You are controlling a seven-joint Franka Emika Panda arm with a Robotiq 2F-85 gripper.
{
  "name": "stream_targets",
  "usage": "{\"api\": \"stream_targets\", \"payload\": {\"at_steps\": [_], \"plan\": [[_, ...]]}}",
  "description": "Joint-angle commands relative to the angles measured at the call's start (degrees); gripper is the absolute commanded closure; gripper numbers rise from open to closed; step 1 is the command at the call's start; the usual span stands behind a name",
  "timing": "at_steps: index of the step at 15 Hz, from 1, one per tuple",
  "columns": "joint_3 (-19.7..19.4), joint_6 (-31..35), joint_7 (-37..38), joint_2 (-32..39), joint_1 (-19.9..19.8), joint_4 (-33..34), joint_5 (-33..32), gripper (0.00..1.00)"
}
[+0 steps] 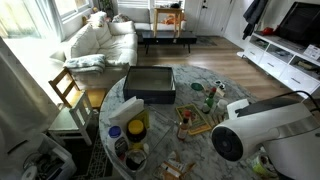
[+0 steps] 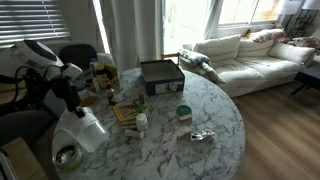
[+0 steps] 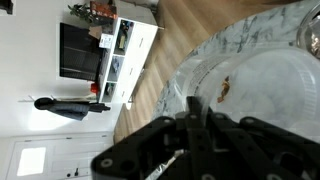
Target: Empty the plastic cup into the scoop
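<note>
**Hand closed over the bench edge, clear cup held in its fingertips**

The wrist view gives the closest look. The hand (image 3: 200, 102) fills the lower part of that picture as a dark, blurred mass. Its two fingers run up side by side and meet at the tips, so it reads as drawn closed, with the clear cup's thin wall between them. Past the fingertips lies the rim of the round marble bench (image 3: 215, 50). Held in the fingers, above the bench, is the plastic cup (image 3: 268, 95), a clear round vessel with a small brown smear inside. The scoop cannot be picked out in any view.

Beyond the bench edge the wrist view shows wooden floor, a white media unit and a dark television (image 3: 78, 50).

In an exterior view the white arm (image 2: 21, 60) reaches in over the left side of the bench (image 2: 170, 155), its dark wrist parts above a cluster of small items. A black box (image 2: 161, 75) stands toward the far side. A green-lidded jar (image 2: 184, 112) and a crumpled piece of foil (image 2: 202, 135) sit apart from each other on the open marble. A pale sofa (image 2: 245, 55) stands behind the bench. The cup is visible just below the hand in the second exterior view.
</note>
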Motion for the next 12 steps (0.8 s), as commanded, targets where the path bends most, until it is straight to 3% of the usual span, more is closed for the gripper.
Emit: {"api": "stream_targets", "payload": {"at_steps": [1,12], "plan": [[-1.1,-0.3,0.6,0.4,1.2,0.4,0.0,0.96],[-1.7,-1.6,10.2,9.0,1.8,2.7,-3.9,0.99]]}}
